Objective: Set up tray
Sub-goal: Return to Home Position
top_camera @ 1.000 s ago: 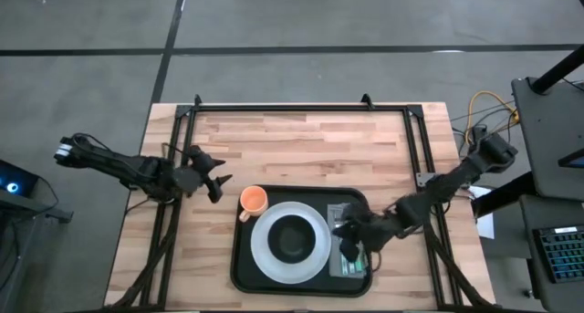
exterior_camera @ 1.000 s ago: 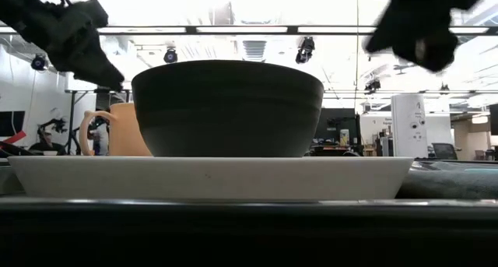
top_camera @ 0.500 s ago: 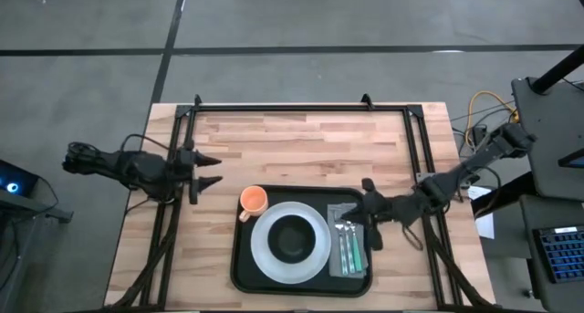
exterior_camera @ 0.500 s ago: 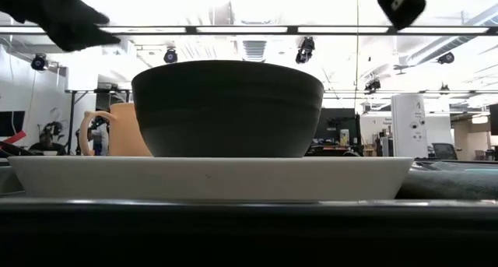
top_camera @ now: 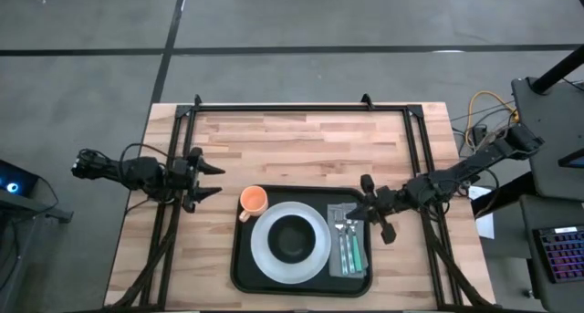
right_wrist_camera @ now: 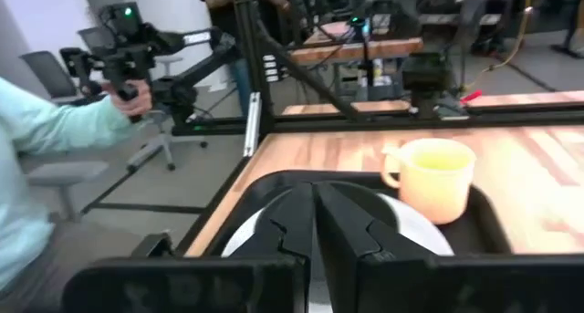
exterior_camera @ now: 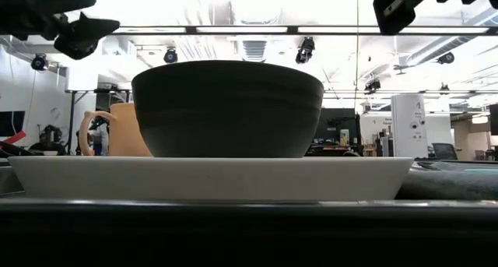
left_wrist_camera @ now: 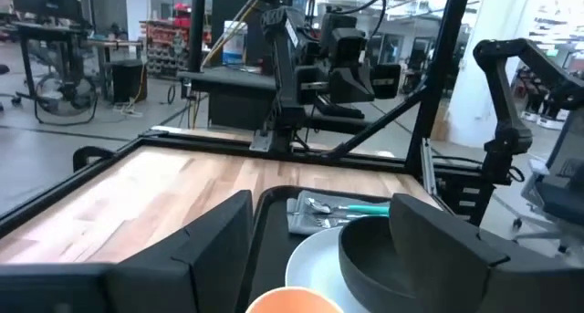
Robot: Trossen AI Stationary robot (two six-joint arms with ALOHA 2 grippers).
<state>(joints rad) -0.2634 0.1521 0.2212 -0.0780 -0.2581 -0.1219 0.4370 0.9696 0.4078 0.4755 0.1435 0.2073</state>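
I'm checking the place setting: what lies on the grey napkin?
Cutlery with blue-green handles lies side by side on the napkin, on the tray beside the white plate. The cloth under it is only partly covered.

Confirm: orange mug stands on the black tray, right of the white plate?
Wrong side. The high view shows the orange ceramic mug standing on the large black rectangular tray left of the round white plate, not right of it.
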